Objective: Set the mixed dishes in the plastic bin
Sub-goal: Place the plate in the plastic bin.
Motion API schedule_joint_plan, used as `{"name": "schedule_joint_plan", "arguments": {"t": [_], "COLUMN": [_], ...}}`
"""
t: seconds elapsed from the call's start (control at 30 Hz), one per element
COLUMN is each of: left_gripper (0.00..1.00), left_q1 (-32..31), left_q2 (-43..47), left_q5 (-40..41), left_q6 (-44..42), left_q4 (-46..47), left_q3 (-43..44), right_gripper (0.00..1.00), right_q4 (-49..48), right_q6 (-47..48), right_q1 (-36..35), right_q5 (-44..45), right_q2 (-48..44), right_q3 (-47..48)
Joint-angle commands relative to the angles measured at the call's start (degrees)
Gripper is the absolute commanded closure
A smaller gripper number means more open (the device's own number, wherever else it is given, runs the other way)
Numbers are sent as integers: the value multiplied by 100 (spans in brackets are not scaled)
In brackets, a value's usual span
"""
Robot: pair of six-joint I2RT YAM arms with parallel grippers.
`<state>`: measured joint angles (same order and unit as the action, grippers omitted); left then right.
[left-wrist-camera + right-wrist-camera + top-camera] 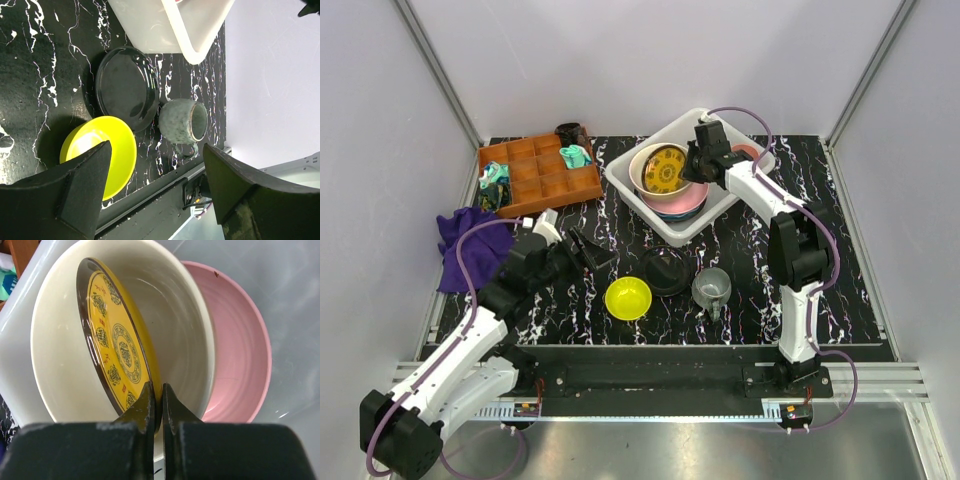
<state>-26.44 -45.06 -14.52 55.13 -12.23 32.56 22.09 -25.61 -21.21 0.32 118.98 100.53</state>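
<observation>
A: Gripping what, the right hand [160,392]?
B: Rim of the yellow patterned plate [120,350], tilted inside the cream bowl [55,355], in the plastic bin [145,27].
A: Left hand [156,155]?
B: Open, empty, above the worktop [40,60]. Small yellow bowl [112,145], black saucer [125,87], grey mug [182,120] sit there, outside the bin.
</observation>
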Motion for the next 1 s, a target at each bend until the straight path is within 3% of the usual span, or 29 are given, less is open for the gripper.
{"name": "schedule_joint_plan", "arguments": {"t": [0.0, 0.03, 0.17, 0.47, 0.97], "left_gripper": [23, 23, 23, 23, 23], "left_q1": [-11, -11, -2, -2, -2], "left_q2": [120, 111, 85, 41, 67], "left_q5": [-86, -86, -86, -130, -112], "left_q6": [15, 15, 15, 68, 85], "left_q4": [282, 291, 300, 397, 344], "left_q3": [-56, -56, -48, -109, -92], "right_gripper": [95, 89, 80, 74, 36], "right_q4": [155, 147, 147, 147, 138], "right_q6": [117, 117, 117, 161, 214], "right_q1": [21, 21, 12, 21, 21], "right_q5": [39, 47, 39, -5, 196], "right_q2": [47, 64, 29, -129, -481], "right_q3": [300, 300, 300, 292, 142]}}
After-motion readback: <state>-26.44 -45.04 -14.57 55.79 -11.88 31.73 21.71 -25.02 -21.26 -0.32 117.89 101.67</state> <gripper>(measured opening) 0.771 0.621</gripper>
